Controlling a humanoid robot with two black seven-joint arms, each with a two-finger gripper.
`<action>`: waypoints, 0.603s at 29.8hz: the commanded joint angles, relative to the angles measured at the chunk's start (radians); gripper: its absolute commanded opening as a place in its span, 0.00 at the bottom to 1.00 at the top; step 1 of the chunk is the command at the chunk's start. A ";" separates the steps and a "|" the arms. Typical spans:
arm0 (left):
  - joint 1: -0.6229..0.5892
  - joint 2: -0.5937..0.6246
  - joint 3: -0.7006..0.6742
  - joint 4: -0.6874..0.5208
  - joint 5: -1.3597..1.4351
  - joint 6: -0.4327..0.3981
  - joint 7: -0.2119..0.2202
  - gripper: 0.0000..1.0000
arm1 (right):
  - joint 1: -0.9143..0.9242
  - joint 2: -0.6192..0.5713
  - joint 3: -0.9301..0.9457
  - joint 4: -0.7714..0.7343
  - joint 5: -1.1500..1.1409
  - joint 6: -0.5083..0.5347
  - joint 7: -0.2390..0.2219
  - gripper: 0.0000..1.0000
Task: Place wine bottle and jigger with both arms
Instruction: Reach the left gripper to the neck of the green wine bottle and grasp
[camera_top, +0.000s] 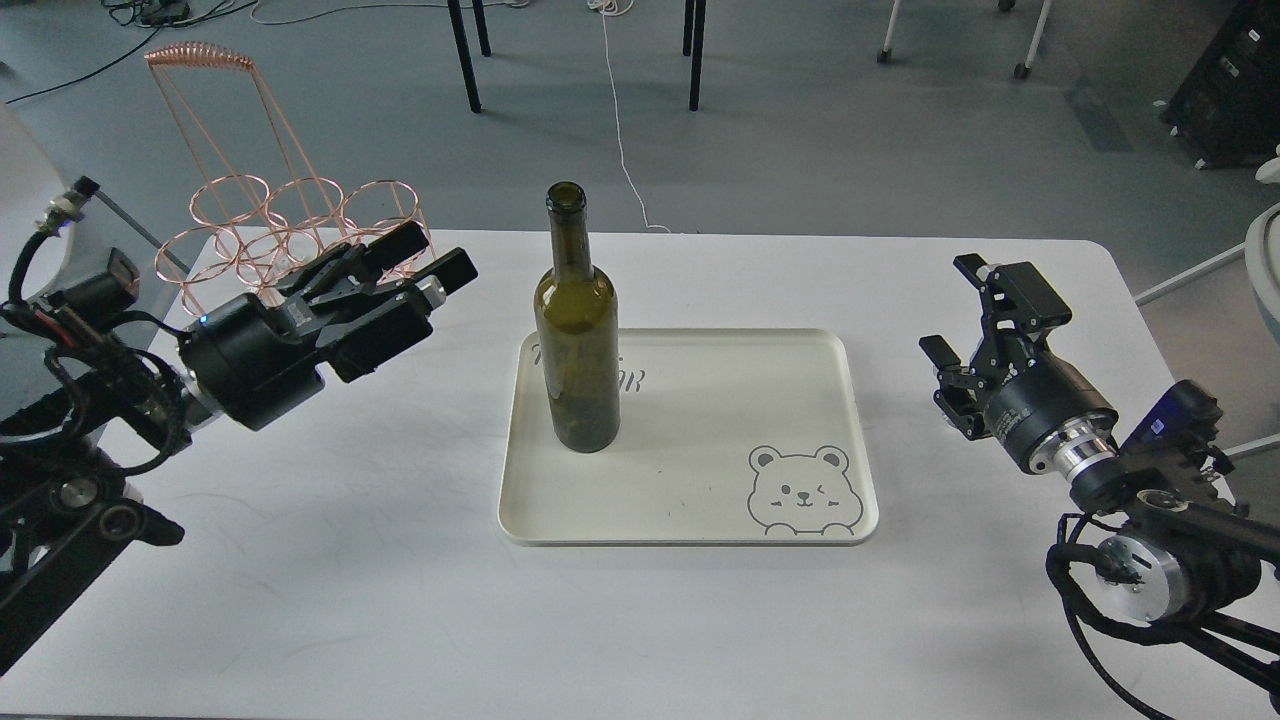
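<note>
The wine bottle (575, 340), dark olive-green and unlabelled, stands upright in the left part of the cream tray (700, 500). My left gripper (437, 258) is raised to the left of the bottle. It points at the bottle's upper body from a short gap away, open and empty. My right gripper (968, 315) hangs over the table right of the tray with its fingers spread. The jigger is hidden; it does not show between the fingers, and the gripper's body covers the spot where it stood.
A copper wire bottle rack (300, 225) stands at the table's back left, just behind my left gripper. The tray has a bear drawing (803, 492) at its front right. A white chair (25, 215) is beyond the table's left edge.
</note>
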 joint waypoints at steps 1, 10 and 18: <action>-0.204 0.047 0.176 0.038 0.055 -0.002 0.000 0.98 | -0.001 0.000 -0.001 0.000 -0.002 0.000 0.000 0.99; -0.444 -0.005 0.377 0.163 0.060 -0.004 0.000 0.98 | -0.001 -0.002 0.000 0.000 -0.003 -0.003 0.000 0.99; -0.475 -0.059 0.423 0.257 0.059 -0.002 0.000 0.98 | -0.001 -0.006 0.000 0.000 -0.003 -0.003 0.000 0.99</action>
